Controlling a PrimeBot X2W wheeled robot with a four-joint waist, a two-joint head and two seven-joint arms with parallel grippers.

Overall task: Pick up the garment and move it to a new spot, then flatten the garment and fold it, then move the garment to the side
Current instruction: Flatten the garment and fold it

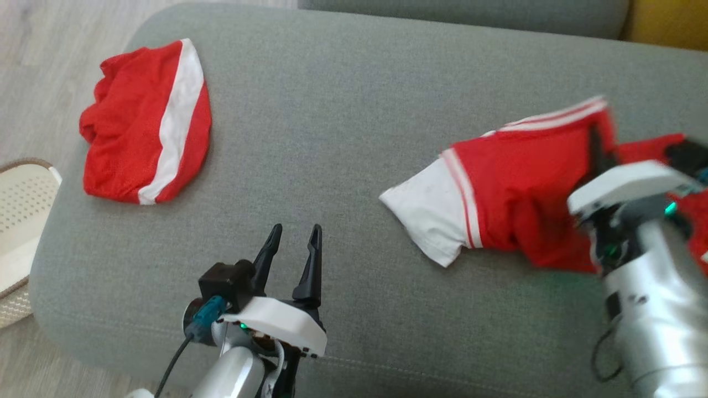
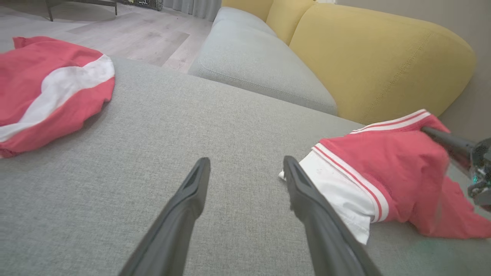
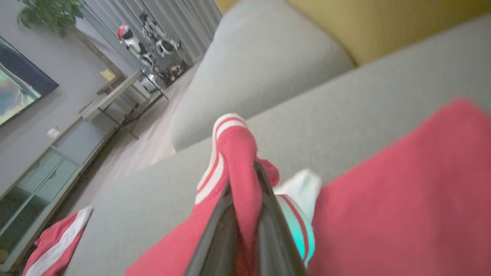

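- Nearest my head camera is the left gripper (image 1: 296,228), low over the front of the grey sofa cushion (image 1: 343,138). Its two dark fingers (image 2: 191,199) are spread wide, with nothing between them and bare fabric under them.
- On the floor off the cushion's left end sits a pale perforated thing with a brown rim (image 1: 25,221). It looks like a laundry basket, but I cannot tell whether anything is in it.
- The right gripper (image 3: 245,184) has its fingers pressed together on a fold of the garment (image 1: 514,182), pinching red cloth beside a white-striped hem.
- The garment, a red top with a white sleeve, is on the right part of the cushion. Its pinched edge is pulled up and the sleeve lies on the fabric.
- A second red piece with a white band (image 1: 144,121) lies crumpled at the cushion's far left, well apart from both grippers.
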